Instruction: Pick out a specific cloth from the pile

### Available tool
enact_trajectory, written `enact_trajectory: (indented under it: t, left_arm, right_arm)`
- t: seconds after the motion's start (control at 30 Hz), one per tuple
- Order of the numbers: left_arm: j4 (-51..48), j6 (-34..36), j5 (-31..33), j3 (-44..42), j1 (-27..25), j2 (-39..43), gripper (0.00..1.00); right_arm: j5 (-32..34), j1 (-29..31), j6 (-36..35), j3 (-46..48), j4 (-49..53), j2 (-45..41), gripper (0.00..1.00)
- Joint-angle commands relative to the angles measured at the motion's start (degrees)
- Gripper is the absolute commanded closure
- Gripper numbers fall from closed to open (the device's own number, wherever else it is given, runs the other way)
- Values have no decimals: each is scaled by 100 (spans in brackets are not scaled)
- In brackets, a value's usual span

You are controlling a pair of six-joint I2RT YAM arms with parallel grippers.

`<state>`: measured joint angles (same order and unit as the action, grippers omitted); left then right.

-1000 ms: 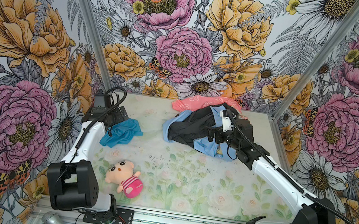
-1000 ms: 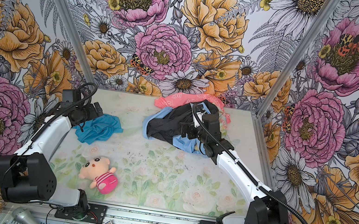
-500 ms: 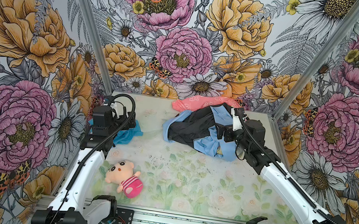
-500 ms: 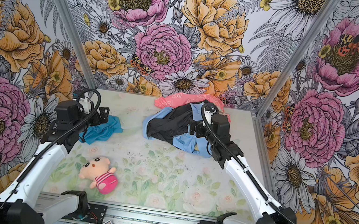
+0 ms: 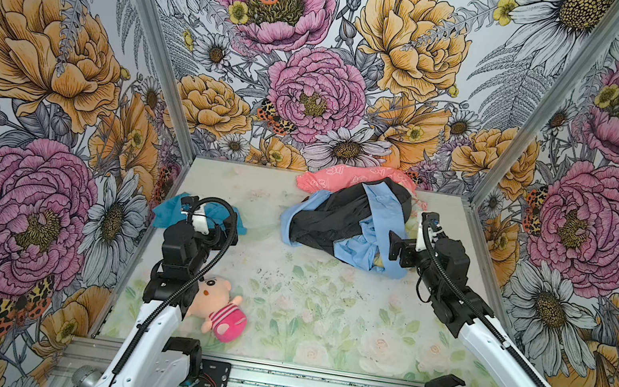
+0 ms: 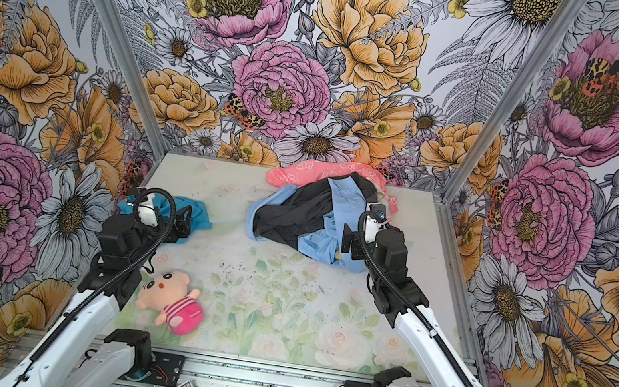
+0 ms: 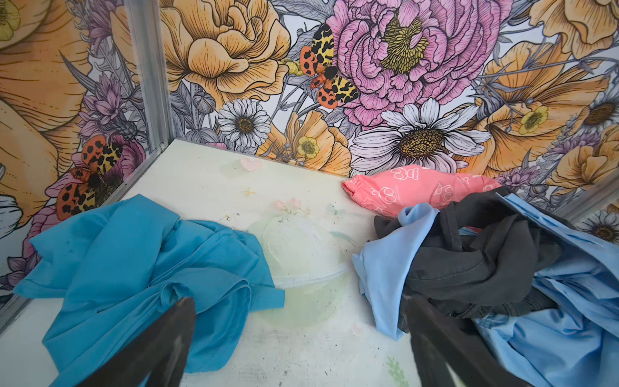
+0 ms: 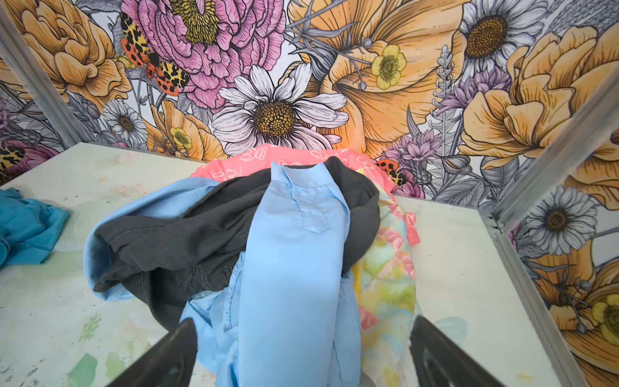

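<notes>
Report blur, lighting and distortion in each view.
Both top views: even light, soft shadows, posts splay from wide-angle distortion. Left wrist view: cloth sharp, left fingers blurred. Right wrist view: pile sharp, right fingers blurred.

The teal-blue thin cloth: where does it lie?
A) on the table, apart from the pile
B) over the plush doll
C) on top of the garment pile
A: the teal-blue thin cloth lies on the table, bare surface between it and the pile of mixed garments.
</notes>
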<state>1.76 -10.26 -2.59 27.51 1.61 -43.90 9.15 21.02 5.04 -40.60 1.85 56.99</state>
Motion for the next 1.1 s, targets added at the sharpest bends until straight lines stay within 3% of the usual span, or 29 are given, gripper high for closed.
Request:
enact_trajectory:
  t: [0.0, 0.37, 0.7, 0.9, 1.07]
  left_arm:
    - [328, 27, 474, -224, -63, 38, 1]
    - [1929, 672, 1308, -1193, -204, -487, 1]
    - [3640, 790, 1374, -1053, -132, -2512, 1]
    - [4405, 745, 1301, -822, -26, -3333, 1]
    - [4992, 814, 1105, -751, -7, -4041, 1]
  right_arm:
    - [309, -36, 1, 405, -706, -216, 0]
    - [881, -110, -19, 1756, -2277, 87, 0]
    - [826, -472, -283, 1640, -2839, 725, 0]
    - [579, -985, -384, 1701, -2854, 986, 0]
    - [384, -1384, -365, 1915, -3491, 1490, 0]
